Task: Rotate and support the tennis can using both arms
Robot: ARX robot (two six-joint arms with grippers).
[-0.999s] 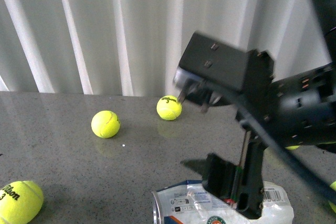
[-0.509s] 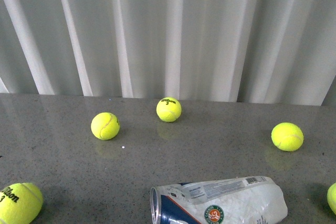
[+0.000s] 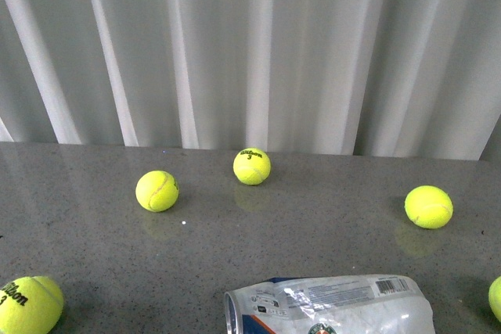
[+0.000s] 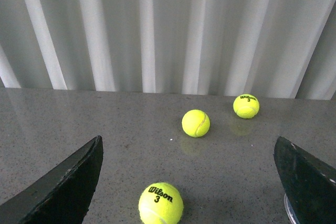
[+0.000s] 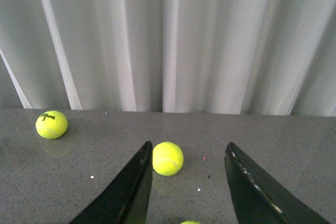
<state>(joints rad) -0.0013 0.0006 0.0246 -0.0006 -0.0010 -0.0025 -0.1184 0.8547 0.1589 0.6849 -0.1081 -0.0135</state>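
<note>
The tennis can lies on its side at the near edge of the grey table, its silver rim pointing left and the crinkled clear end to the right. Neither arm shows in the front view. My left gripper is open over the table, holding nothing; a sliver of the can's rim peeks out beside one finger. My right gripper is also open and empty, with a tennis ball in view between its fingers.
Tennis balls lie scattered on the table: one at the left, one at the back, one at the right, one at the near left corner. White curtain hangs behind the table's far edge.
A second ago the right arm stood over the can, filling the right of the front view. It has withdrawn out of that view, leaving the can lying free.
</note>
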